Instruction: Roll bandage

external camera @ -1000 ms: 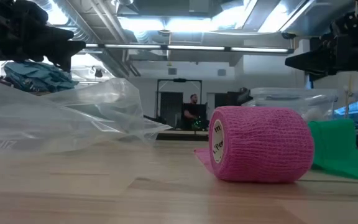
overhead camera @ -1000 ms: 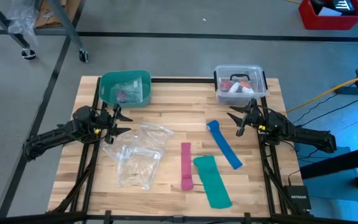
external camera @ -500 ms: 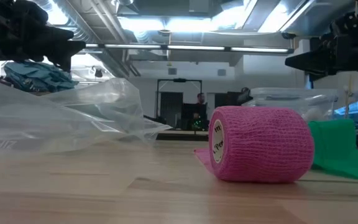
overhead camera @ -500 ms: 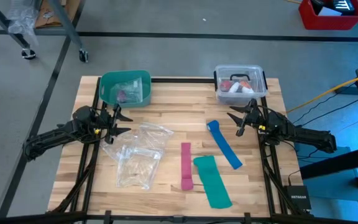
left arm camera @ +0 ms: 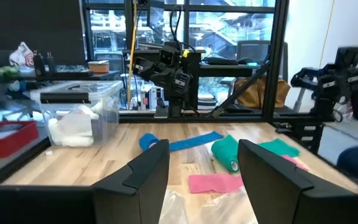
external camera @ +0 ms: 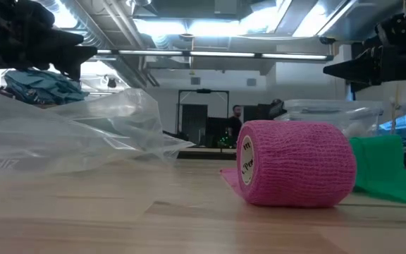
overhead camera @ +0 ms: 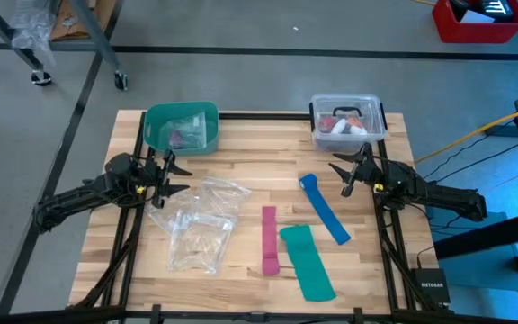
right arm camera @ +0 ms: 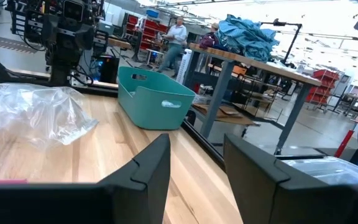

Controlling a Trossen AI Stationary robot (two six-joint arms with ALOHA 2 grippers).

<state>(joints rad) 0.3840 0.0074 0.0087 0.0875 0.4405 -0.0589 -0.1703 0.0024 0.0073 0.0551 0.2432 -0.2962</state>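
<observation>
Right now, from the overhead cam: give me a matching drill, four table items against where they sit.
Items:
1. bandage
2. teal bin
3. clear box
4. plastic bags

Places:
A. far left corner
B. near the left arm
C. far right corner
D. flat strip by the right end effector

Pairs: 1-D, 2-A, 3-C, 4-B

The butcher-block surface (overhead camera: 241, 166) stands on a grey concrete floor (overhead camera: 241, 81) crossed by a dark line behind the surface. A red bin (overhead camera: 479, 22) sits on the floor well beyond the surface's far right corner, and a yellow cable (overhead camera: 461, 137) runs along its right side. From surface height, strip lights (external camera: 210, 28) and ducts fill the ceiling, and a person (external camera: 236, 123) stands far behind the surface. A second table piled with blue cloth (right arm camera: 247, 37) stands beyond the surface.
</observation>
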